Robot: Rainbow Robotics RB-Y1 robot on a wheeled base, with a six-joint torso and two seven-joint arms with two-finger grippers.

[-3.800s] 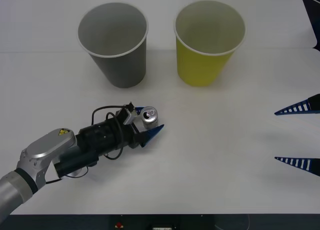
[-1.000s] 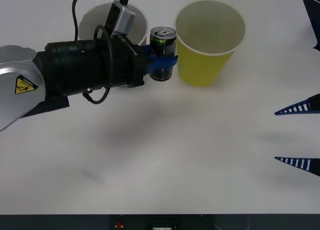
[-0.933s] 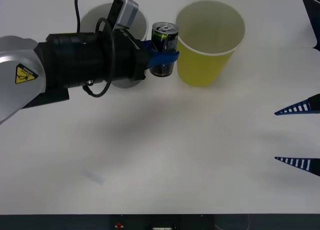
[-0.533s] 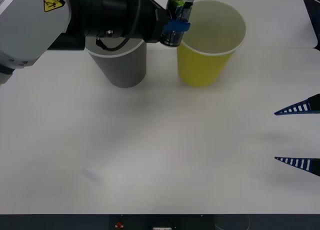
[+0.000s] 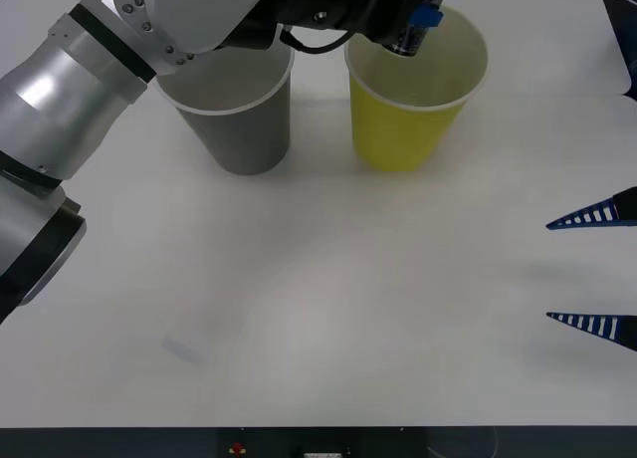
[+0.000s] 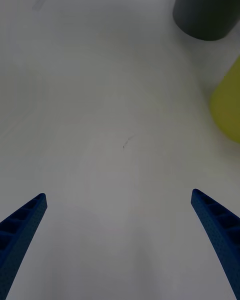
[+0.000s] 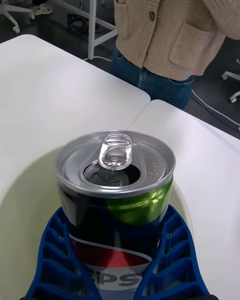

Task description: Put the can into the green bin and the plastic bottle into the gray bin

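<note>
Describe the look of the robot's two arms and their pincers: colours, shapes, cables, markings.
The left arm is built of rounded silver-gray and white segments with black joint rings, ending in a black cylindrical wrist with a thin black cable looping beside it. The left pincer has blue, ribbed fingers that curve inward. The right pincer has two long blue fingers tapering to sharp points, with pale slots along their ribbed length.

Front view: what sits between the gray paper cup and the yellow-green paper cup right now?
On the table, only a bare white strip between the gray paper cup and the yellow-green paper cup. Above it, the left arm reaches across, its end effector holding the silvery drink can over the yellow-green cup.
</note>
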